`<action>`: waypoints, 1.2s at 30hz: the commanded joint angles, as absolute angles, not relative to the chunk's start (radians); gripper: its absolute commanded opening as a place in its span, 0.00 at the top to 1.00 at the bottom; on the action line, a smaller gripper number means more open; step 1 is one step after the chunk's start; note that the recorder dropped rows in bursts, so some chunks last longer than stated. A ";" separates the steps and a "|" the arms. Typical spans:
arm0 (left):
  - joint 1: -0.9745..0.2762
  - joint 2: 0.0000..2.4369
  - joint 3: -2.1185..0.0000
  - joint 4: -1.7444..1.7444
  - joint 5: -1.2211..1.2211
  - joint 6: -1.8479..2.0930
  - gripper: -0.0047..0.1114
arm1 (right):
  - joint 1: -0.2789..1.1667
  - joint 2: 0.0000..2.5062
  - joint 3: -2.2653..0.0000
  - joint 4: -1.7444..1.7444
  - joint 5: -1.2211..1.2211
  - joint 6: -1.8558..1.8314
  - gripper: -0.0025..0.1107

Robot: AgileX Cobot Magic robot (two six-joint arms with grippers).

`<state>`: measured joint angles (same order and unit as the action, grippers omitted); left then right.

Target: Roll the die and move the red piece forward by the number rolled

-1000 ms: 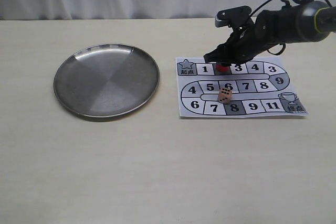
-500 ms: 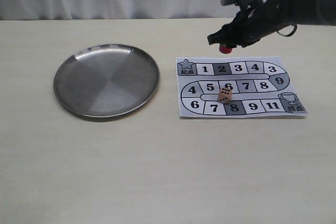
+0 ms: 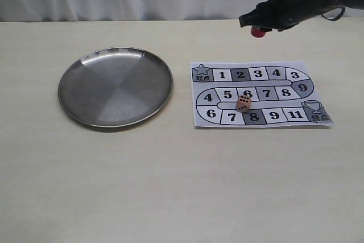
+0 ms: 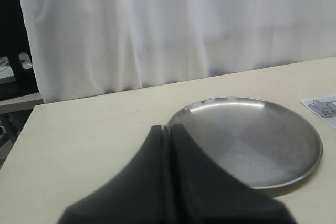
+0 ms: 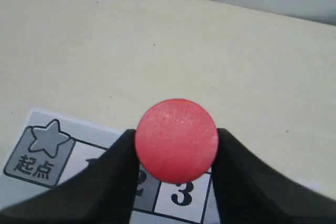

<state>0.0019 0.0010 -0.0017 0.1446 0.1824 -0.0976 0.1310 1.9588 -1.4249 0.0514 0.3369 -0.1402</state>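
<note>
My right gripper [image 3: 259, 28] is shut on the red piece [image 3: 259, 32] and holds it in the air above the far edge of the game board [image 3: 259, 119]. In the right wrist view the red piece [image 5: 176, 140] is squeezed between the two black fingers [image 5: 118, 166], over squares 2 and 3. The die [image 3: 243, 103] rests on the board near the middle-row square 6, with several black pips on the face I see. My left gripper [image 4: 168, 128] is shut and empty, held well above the table, short of the steel plate [image 4: 294, 177].
A round steel plate [image 3: 74, 112] lies on the pale table to the left of the board. A white curtain hangs behind the table's far edge.
My right gripper has lifted the red piece off square 2 and carried it up and to the right. The die and the plate have not moved.
</note>
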 commanded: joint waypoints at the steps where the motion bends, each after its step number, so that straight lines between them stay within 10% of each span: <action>1: -0.001 0.000 0.000 0.145 0.174 -0.099 0.96 | 0.108 2.008 -1.403 0.044 0.336 -0.135 0.94; 36: -0.001 0.000 0.000 0.145 0.174 -0.099 0.96 | 0.052 1.859 -1.453 0.022 0.421 -0.119 0.94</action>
